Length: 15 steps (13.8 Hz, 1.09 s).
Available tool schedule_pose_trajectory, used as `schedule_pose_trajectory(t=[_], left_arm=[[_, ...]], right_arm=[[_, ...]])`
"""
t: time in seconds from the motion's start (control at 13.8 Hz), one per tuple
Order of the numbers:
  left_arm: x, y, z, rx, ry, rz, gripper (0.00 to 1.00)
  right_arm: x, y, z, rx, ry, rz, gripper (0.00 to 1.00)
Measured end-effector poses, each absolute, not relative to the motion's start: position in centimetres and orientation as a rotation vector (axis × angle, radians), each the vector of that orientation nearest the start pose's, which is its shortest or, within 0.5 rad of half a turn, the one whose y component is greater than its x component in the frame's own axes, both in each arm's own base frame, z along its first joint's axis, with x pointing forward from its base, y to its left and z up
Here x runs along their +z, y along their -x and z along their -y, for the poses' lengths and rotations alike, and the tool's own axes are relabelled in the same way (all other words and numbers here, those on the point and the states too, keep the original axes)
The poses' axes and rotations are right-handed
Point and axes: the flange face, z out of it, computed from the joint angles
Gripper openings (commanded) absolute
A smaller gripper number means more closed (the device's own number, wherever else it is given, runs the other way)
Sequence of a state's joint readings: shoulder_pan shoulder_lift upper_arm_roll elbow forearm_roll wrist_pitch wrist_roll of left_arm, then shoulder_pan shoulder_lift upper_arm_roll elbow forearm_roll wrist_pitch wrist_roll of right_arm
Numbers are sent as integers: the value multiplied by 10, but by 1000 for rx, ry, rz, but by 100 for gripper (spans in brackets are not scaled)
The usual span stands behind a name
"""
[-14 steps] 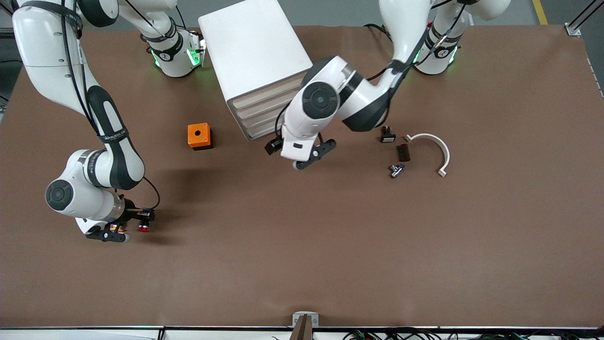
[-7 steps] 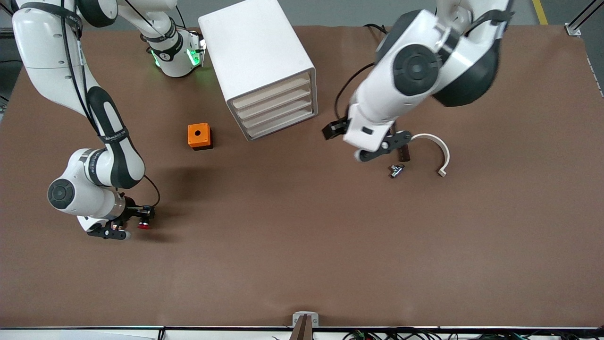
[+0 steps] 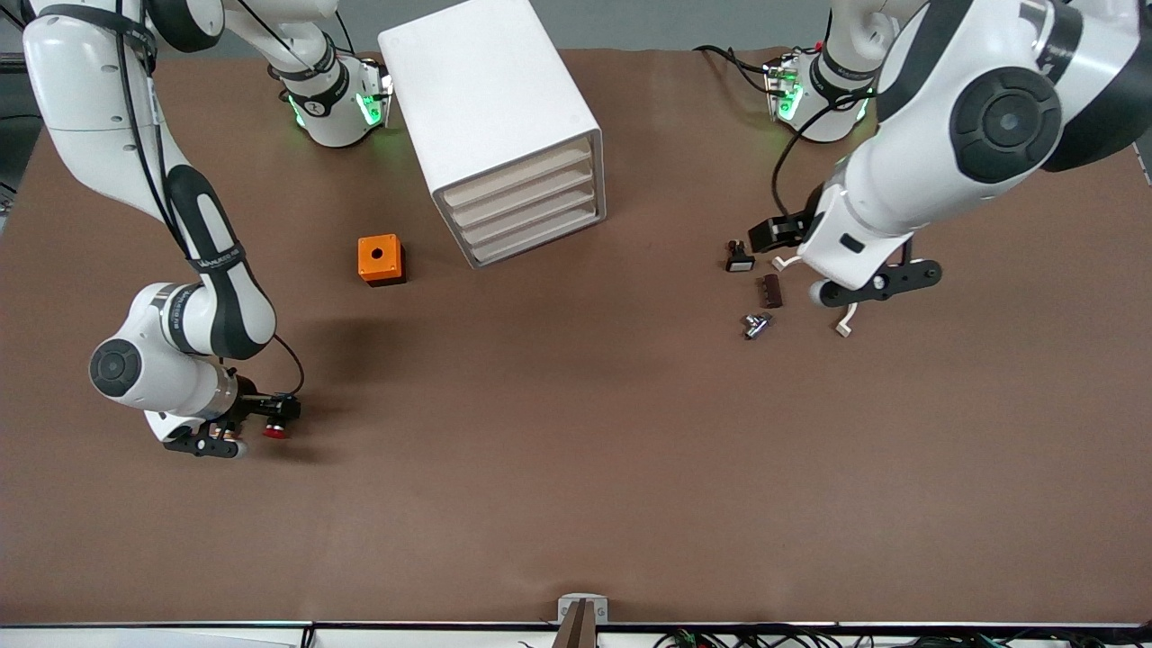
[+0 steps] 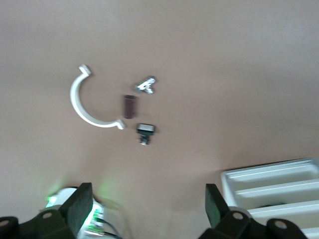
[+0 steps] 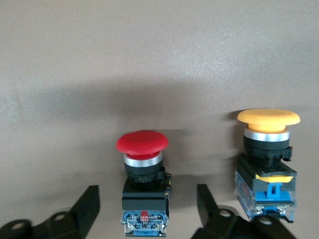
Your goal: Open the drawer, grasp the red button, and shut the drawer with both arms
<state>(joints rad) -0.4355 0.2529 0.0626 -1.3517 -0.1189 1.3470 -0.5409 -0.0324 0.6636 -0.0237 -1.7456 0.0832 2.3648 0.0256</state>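
My right gripper (image 5: pixel 144 209) sits low at the right arm's end of the table, its fingers (image 5: pixel 84 206) spread apart on either side of the button (image 5: pixel 143 181), which lies on the table (image 3: pixel 576 468) between them with a gap at each flank, so nothing is clamped. The button's red cap points away from the wrist, its black body and blue rear end toward it. Just beside it lies the orange-capped button (image 5: pixel 267 164), outside the fingers. My left gripper (image 4: pixel 144 209) hangs in the air with its jaws wide and empty, over the curved white clip (image 3: pixel 844 322) at the left arm's end of the table. Near that clip I see a small dark brown block (image 3: pixel 770 291), a black-and-white part (image 3: pixel 739 259) and a little metal piece (image 3: pixel 755 325), all apart from one another. Toward the middle stands the white cabinet (image 3: pixel 486 99), every drawer (image 3: pixel 522 202) flush and shut, and the small orange box (image 3: pixel 380 259) lies toward the right arm's end from it.
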Motion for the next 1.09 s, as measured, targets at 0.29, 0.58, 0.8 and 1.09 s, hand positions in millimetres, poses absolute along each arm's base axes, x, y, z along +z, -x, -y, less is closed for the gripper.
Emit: schedule_pose_trajectory(t=[0.29,0.58,0.8,1.09], left_arm=[[559,-551,168,449,3064,95,99],[548,-541,91,428,3123,-1,99],[534,-527,43,389,3151,-35,99],[522,-514,26,300,3118,-52,99]], right_arm=[[203,-662,35,60,3090,-197,100],[267,-660,32,117,3079,-171,100],[331,-649,29,146,3069,-156,100],[411,-624,25,191,3059,-136,100]])
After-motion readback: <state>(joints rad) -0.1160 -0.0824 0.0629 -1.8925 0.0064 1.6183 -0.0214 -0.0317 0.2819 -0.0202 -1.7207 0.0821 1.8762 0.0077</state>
